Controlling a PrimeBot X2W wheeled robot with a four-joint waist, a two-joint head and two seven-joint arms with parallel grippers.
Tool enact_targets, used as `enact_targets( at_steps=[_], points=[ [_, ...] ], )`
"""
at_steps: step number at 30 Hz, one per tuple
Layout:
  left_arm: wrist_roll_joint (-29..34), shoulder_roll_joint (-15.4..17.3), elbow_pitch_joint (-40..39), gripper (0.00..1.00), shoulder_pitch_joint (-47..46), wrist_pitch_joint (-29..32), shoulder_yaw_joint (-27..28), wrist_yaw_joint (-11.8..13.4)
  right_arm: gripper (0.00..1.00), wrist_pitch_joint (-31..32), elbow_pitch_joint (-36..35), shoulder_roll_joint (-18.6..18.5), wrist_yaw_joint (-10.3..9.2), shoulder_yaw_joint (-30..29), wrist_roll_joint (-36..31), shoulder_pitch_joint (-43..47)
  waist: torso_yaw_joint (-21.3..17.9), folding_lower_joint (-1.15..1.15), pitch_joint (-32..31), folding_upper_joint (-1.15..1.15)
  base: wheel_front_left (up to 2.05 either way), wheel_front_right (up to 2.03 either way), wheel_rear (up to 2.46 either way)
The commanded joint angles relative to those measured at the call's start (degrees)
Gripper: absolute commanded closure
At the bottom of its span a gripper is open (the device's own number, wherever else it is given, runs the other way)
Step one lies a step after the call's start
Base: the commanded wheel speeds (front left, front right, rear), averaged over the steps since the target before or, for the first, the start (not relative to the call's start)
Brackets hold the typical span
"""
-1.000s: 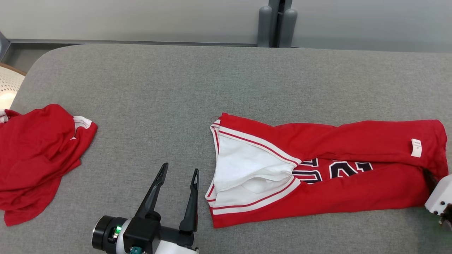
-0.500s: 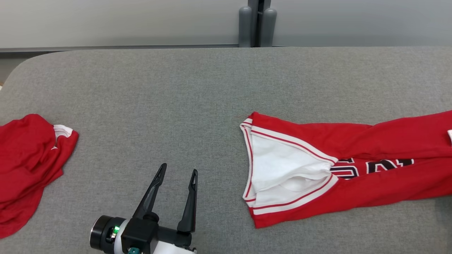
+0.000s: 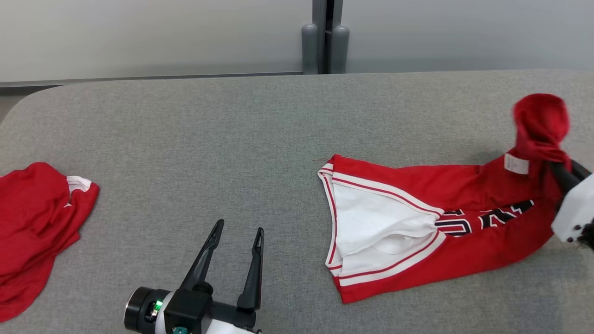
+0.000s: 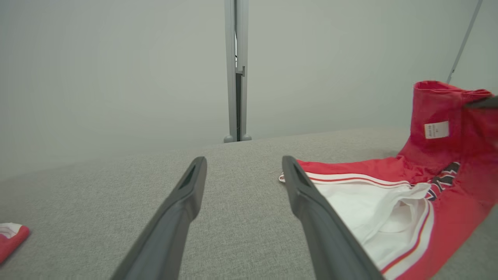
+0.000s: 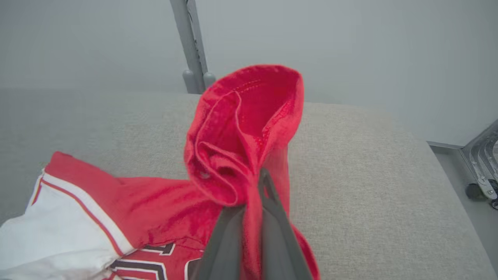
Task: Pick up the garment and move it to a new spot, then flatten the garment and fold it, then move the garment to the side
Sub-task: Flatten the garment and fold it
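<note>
Head view, left to right: a second red garment [image 3: 32,222] lies crumpled well to the left of the left claw [image 3: 239,227]. That claw hovers over the grey table [image 3: 209,130] with its fingers spread wide and nothing between them. Just to its right begins the garment [image 3: 417,232], a red jersey with white trim, stretched out flat across the table. In the right wrist view the right claw [image 5: 261,182] is pinched tight on the jersey's far end, with a bunch of red cloth raised above its fingertips. A white label [image 3: 516,163] sits just left of the grip.
</note>
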Motion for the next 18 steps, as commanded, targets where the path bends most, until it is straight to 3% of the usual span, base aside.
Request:
enact_targets(
  at_steps=[1, 5, 10, 18],
  points=[
    [0.5, -0.2, 0.2, 0.00, 0.5, -0.1, 0.5, -0.5, 1.00, 2.1, -5.4, 1.9, -0.11, 0.6, -0.9, 1.8, 0.9, 0.00, -0.6, 0.00, 0.00, 0.00, 0.00],
    [0.9, -0.8, 0.3, 0.00, 0.9, -0.1, 0.8, -1.2, 1.00, 5.6, -15.2, 7.2, -0.10, 1.9, -1.9, 4.9, 2.8, 0.00, -0.9, 0.00, 0.00, 0.00, 0.00],
    [1.6, -1.6, 0.6, 0.00, 1.3, 0.0, 1.1, -1.8, 1.00, 8.3, -22.4, 13.0, -0.08, 4.1, -2.4, 7.8, 5.5, 0.00, -0.8, 0.00, 0.00, 0.00, 0.00],
    [1.9, -2.6, 1.1, 0.00, 1.3, 0.0, 1.6, -2.8, 1.00, 9.4, -22.6, 18.9, -0.07, 6.1, -4.4, 10.0, 8.0, 0.00, -0.8, 0.00, 0.00, 0.00, 0.00]
  ],
)
